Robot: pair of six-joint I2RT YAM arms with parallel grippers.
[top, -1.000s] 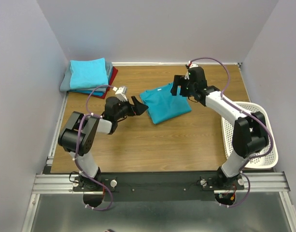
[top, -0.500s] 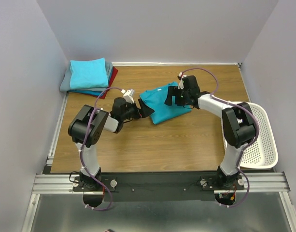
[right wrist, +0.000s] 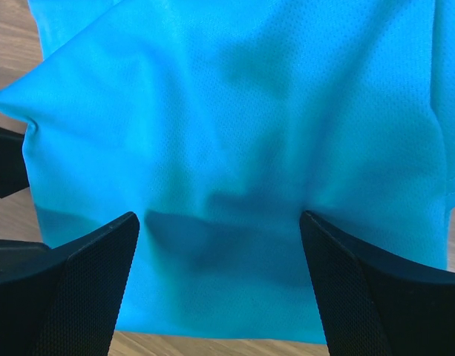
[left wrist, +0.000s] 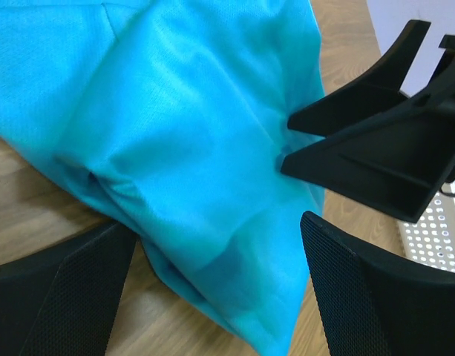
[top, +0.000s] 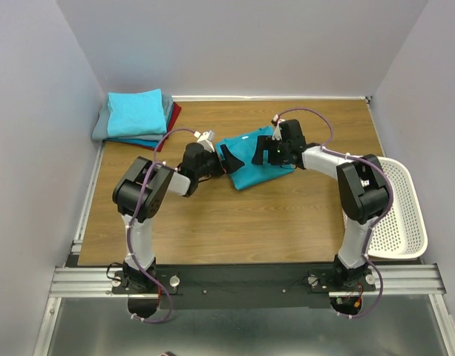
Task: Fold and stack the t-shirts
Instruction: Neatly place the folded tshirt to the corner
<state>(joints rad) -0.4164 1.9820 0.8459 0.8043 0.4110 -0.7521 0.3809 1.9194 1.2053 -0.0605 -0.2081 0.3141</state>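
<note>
Teal t-shirt [top: 251, 173] laid on table [top: 249, 222]; folded stack [top: 136, 115] well apart, far-left of it. Left hand [top: 228, 158] spread wide at its left edge. Right hand [top: 266, 153] spread wide over its far side, nothing gripped.

No readable text, labels, brands or numbers anywhere in my views: nothing legible on shirts, basket, arms or table.

A white perforated basket [top: 402, 221] sits on the wooden tabletop [top: 272, 215], well to the right of both jaws, against the pale wall [top: 424, 104].
</note>
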